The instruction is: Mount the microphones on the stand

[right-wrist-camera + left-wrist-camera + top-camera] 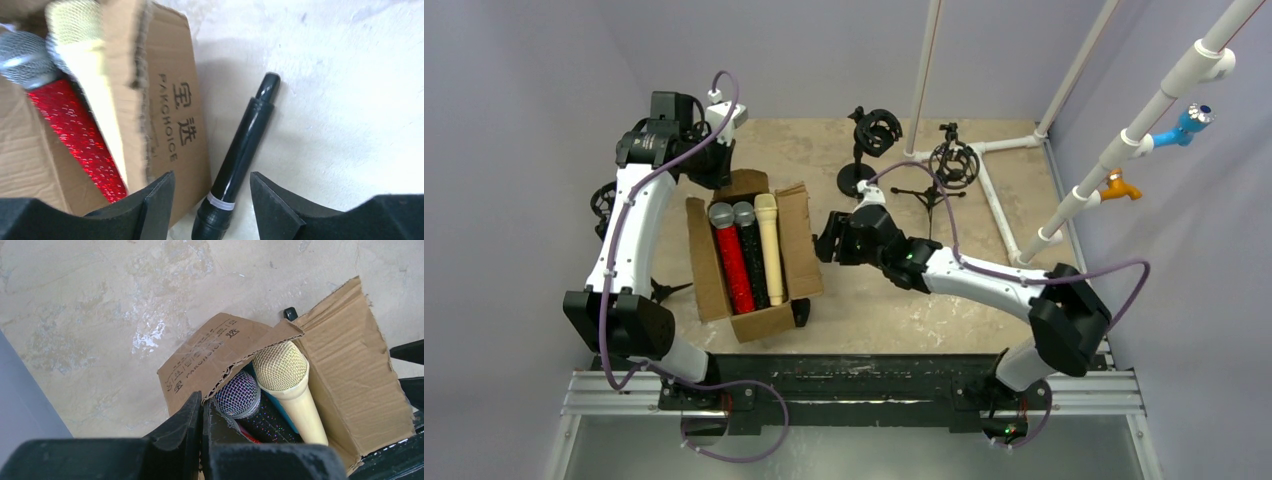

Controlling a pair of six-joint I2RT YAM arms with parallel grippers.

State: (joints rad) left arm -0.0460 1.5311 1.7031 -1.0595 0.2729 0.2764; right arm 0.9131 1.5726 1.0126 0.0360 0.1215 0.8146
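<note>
A brown cardboard box (799,240) on the table holds three microphones side by side: glittery red (733,265), glittery black (752,262) and cream (770,250). A plain black microphone (245,145) lies on the table against the box's right side, and its end shows in the top view (801,312). My right gripper (210,176) hangs open over it, one finger on each side, not touching it. My left gripper (201,410) is at the box's far end, shut on the torn edge of the box flap (215,352). Two stands with round black mounts (876,135) (952,165) rise behind the right arm.
A third round mount (604,200) sits left of the left arm. White pipe framing (994,190) lies on the table at the back right, with slanted poles carrying blue (1184,128) and orange (1119,185) taps. Grey walls close in both sides.
</note>
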